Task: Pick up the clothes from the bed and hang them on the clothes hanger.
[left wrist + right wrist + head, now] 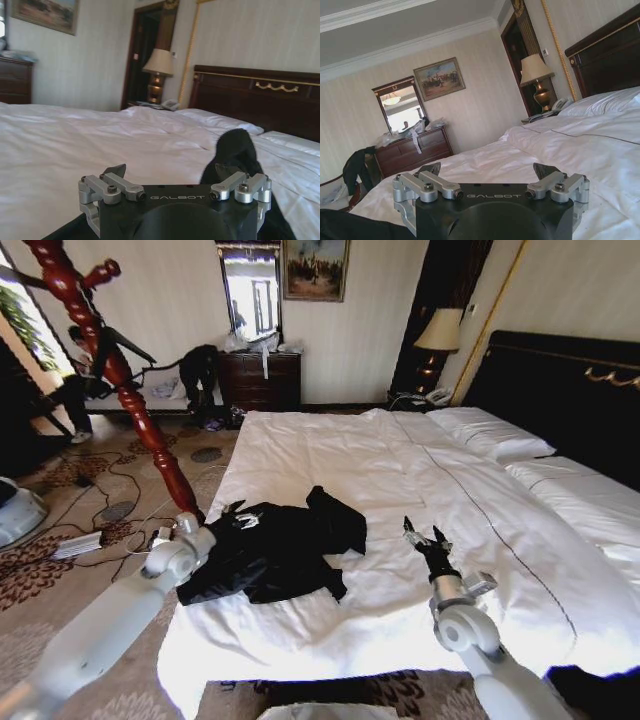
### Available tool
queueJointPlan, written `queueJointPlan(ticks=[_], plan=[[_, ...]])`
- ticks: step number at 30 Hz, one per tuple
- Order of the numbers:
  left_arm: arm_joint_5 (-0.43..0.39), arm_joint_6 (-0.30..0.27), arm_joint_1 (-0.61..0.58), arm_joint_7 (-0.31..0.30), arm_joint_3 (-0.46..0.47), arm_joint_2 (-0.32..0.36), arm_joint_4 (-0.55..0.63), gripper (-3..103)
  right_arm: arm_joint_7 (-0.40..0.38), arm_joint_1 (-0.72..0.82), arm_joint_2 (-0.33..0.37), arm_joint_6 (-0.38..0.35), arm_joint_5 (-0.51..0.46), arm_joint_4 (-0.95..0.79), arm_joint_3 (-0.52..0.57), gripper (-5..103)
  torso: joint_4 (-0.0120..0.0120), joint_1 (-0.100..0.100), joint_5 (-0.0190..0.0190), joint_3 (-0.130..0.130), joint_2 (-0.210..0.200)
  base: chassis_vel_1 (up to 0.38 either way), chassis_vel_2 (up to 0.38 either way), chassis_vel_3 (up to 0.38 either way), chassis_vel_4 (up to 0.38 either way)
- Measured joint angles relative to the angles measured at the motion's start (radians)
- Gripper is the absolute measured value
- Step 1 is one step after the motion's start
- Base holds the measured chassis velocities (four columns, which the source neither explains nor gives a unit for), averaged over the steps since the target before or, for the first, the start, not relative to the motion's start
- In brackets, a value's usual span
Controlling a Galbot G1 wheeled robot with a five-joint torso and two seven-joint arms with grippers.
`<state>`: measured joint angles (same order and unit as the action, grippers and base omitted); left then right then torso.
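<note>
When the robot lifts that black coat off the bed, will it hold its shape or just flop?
Probably flop: the clothes lie crumpled in soft folds on the bed, so they should sag and trail from wherever they're gripped. They look light, likely sliding over the smooth sheet if pushed. The left gripper, open, sits at their edge.

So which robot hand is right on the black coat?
The left tool, at the far-left edge of the black coat. The right tool hovers apart from it, over bare white bed.
</note>
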<state>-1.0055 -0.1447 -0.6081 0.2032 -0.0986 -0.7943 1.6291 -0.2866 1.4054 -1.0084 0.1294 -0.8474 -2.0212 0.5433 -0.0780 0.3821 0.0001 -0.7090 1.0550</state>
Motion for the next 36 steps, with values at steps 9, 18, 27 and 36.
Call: queueJointPlan(ticks=[9, 18, 27, 36], plan=[[0.068, -0.006, 0.234, -0.018, -0.249, -0.154, -0.117, 100, 0.003, -0.008, -0.01, 0.012, 0.013, 0.013, 0.009, 100, 0.0, 0.0, 0.0003, 0.0, 0.0, 0.0, 0.0, 0.0, 0.0], [0.112, -0.004, 0.299, -0.033, -0.304, -0.196, -0.197, 86, 0.004, 0.016, -0.019, 0.019, 0.017, -0.003, 0.027, 100, 0.0002, 0.0, -0.0001, 0.0, 0.0, 0.0, 0.0, 0.0, 0.0], [0.114, -0.002, 0.298, 0.004, -0.317, -0.187, -0.182, 54, 0.003, 0.032, -0.021, 0.02, 0.022, -0.017, 0.032, 100, 0.0, 0.0, -0.0002, 0.0, 0.0, 0.0, 0.0, 0.0, 0.0], [0.103, 0.006, 0.295, 0.005, -0.297, -0.172, -0.168, 22, -0.003, 0.036, -0.017, 0.02, 0.024, -0.018, 0.036, 100, 0.0001, 0.0, -0.0002, 0.0, 0.0, 0.0, 0.0, 0.0, 0.0]])
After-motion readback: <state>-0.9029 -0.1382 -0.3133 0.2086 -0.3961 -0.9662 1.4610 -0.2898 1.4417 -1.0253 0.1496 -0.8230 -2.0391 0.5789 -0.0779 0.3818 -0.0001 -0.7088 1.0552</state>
